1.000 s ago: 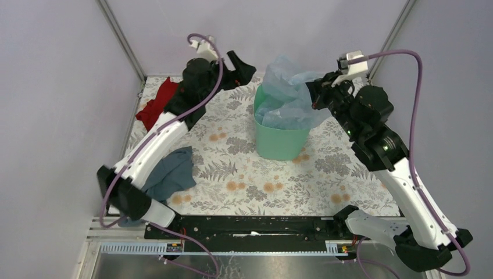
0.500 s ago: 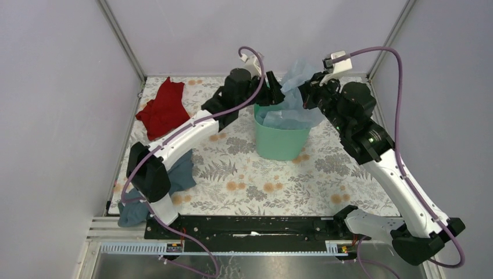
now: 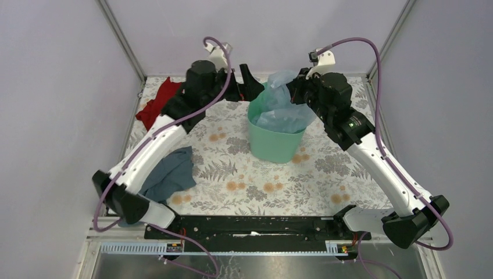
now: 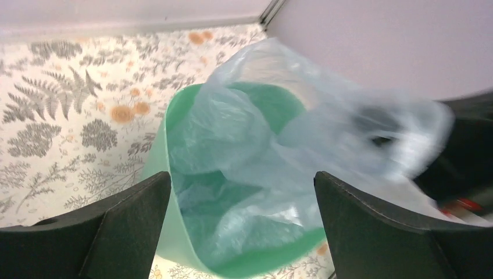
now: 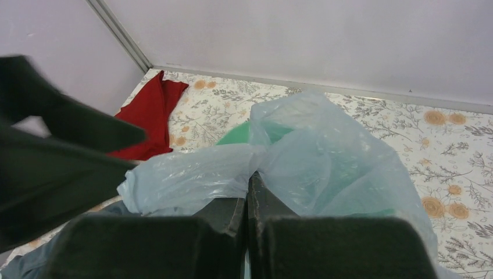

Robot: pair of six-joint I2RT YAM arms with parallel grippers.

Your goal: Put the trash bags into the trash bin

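The mint-green trash bin (image 3: 274, 141) stands at the back middle of the flowered table. The pale-blue translucent trash bag (image 3: 281, 106) sits partly inside it and bulges above the rim. My right gripper (image 3: 292, 93) is shut on a fold of the bag above the bin's back right rim; the right wrist view shows the closed fingertips (image 5: 250, 181) pinching the film (image 5: 314, 154). My left gripper (image 3: 251, 83) is open and empty just beside the bin's back left rim. In the left wrist view its jaws (image 4: 241, 177) stand wide around the bin's rim (image 4: 168, 145) and the bag (image 4: 261, 151).
A red cloth (image 3: 158, 102) lies at the back left and shows in the right wrist view (image 5: 148, 110). A grey-blue cloth (image 3: 172, 172) lies at the front left. Walls and metal corner posts close the back and sides.
My left gripper reached to the bin, then drew back a little to the left of its rim. My right gripper moved left over the bin with the bag. The bin shifted slightly left.
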